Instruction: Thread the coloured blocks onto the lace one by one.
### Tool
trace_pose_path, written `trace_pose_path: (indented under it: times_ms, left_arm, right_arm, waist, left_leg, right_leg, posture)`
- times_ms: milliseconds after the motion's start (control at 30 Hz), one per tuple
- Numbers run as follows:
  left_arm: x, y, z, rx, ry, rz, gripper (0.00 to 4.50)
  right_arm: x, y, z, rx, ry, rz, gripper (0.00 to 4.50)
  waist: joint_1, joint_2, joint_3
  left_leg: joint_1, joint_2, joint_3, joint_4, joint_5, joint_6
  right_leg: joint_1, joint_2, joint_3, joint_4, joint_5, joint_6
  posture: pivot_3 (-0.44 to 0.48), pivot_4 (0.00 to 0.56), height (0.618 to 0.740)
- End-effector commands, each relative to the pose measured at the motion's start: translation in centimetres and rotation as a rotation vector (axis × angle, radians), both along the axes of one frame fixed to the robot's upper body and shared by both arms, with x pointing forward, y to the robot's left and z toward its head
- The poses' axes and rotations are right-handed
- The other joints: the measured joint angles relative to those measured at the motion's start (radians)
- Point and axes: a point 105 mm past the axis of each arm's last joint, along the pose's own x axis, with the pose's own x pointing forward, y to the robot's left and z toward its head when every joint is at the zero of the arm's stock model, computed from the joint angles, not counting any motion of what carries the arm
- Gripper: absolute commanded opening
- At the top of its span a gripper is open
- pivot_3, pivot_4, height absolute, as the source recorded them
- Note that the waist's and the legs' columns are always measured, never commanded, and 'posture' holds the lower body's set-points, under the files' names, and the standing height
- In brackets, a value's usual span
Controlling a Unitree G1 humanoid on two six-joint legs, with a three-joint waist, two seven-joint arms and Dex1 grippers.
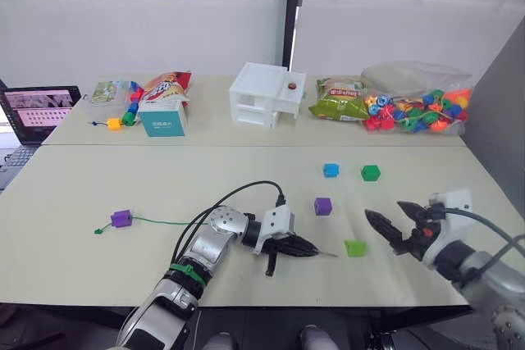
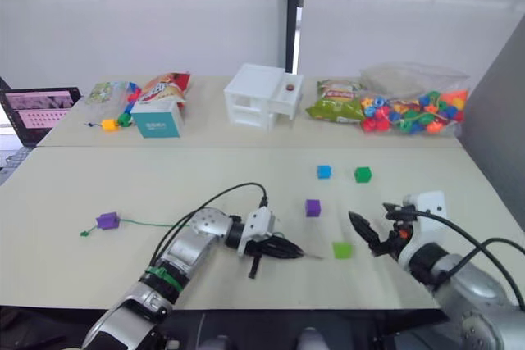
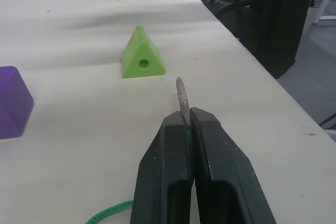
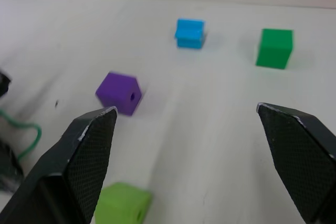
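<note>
Lace (image 3: 187, 139) tip pinched in left pincer (image 3: 190, 116), light green block (image 3: 142, 54) just ahead

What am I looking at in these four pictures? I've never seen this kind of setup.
A two-armed robot works at a table. Two pictures come from its head camera; the other two from cameras on its wrists. The left pincer is shut on a green lace, whose stiff tip sticks out toward a light green block. The right pincer is open and holds nothing. One purple block sits on the lace near its far end. Another purple block, a blue block and a dark green block lie loose.
</note>
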Motion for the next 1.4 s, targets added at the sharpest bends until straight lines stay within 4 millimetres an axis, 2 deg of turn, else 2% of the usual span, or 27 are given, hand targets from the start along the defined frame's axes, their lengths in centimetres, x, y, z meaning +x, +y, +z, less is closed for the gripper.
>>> trace_pose_path:
  times_ms: [33, 233, 300, 400, 633, 900, 1000, 1233, 1400]
  left_arm:
    - [-0.1, -0.1, 1.2, -0.049, -0.020, 0.011, 0.00]
    - [-0.1, 0.2, 1.1, -0.043, -0.019, 0.026, 0.00]
    - [0.0, 0.2, 1.2, -0.043, -0.022, 0.034, 0.00]
    - [0.1, 0.2, 1.2, -0.039, -0.031, 0.043, 0.00]
    - [0.6, 0.4, 0.8, -0.007, -0.094, 0.074, 0.00]
    - [0.2, 0.3, 0.9, -0.019, -0.089, 0.077, 0.00]
    - [0.1, 0.3, 0.9, -0.025, -0.084, 0.080, 0.00]
    - [0.0, 0.2, 1.0, -0.033, -0.079, 0.078, 0.00]
    - [0.1, -0.2, 1.3, -0.049, -0.074, 0.080, 0.00]
  right_arm:
    - [-0.8, 1.4, 0.0, -0.154, 0.040, 0.293, 4.49]
    - [-1.2, 1.8, -0.6, -0.369, 0.150, 0.614, 4.49]
    - [-0.5, 2.6, -0.4, -0.383, 0.156, 0.673, 4.49]
    - [0.2, 2.6, -1.3, -0.536, 0.198, 0.760, 4.49]
    - [1.9, 2.4, -2.4, -0.697, 0.258, 0.798, 4.49]
    - [2.0, 3.1, -2.8, -0.719, 0.275, 0.811, 4.49]
    - [1.6, 3.0, -3.8, -0.731, 0.297, 0.814, 3.68]
    - [1.1, 3.2, -4.4, -0.701, 0.318, 0.787, 1.31]
    - [0.4, 4.4, -4.3, -0.632, 0.320, 0.777, 1.27]
  waist:
    - [0.000, 0.000, 0.000]
    - [0.002, -0.001, 0.000]
    - [0.001, -0.001, 0.001]
    - [0.001, -0.001, 0.000]
    - [0.005, -0.001, 0.000]
    - [0.004, -0.001, 0.000]
    - [0.005, -0.001, 0.000]
    - [0.004, -0.001, 0.000]
    - [0.002, -0.001, 0.000]
  left_leg:
    - [0.000, 0.000, 0.000, 0.000, 0.000, 0.000]
    - [0.000, 0.000, 0.001, 0.001, 0.000, 0.000]
    - [0.000, 0.000, 0.001, 0.001, 0.000, 0.000]
    - [0.000, 0.000, 0.001, 0.001, 0.000, 0.000]
    - [-0.001, 0.000, 0.001, 0.001, 0.000, 0.000]
    - [-0.002, 0.000, 0.001, 0.001, 0.000, 0.000]
    - [-0.002, 0.000, 0.000, 0.001, 0.000, 0.000]
    - [-0.001, 0.000, 0.000, 0.001, 0.000, 0.000]
    - [0.000, 0.000, 0.000, 0.001, 0.000, 0.000]
  right_leg:
    - [0.000, 0.000, 0.000, 0.000, 0.000, 0.000]
    - [0.000, 0.000, 0.000, -0.001, 0.000, 0.000]
    - [0.000, 0.000, 0.000, -0.001, 0.000, 0.000]
    - [-0.001, 0.000, 0.000, -0.001, 0.000, 0.000]
    - [-0.002, -0.001, 0.000, -0.001, 0.000, 0.000]
    - [-0.003, -0.001, 0.000, -0.001, 0.000, 0.000]
    - [-0.003, -0.001, 0.000, 0.000, 0.000, 0.000]
    - [-0.002, -0.001, 0.000, 0.000, 0.000, 0.000]
    - [-0.002, -0.001, 0.000, 0.000, 0.000, 0.000]
  posture:
    - [0.000, 0.150, 0.740]
    - [0.000, 0.150, 0.740]
    - [0.000, 0.150, 0.740]
    - [0.000, 0.150, 0.740]
    - [0.000, 0.150, 0.740]
    - [0.000, 0.150, 0.740]
    - [0.000, 0.150, 0.740]
    - [0.000, 0.150, 0.740]
    - [0.000, 0.150, 0.740]
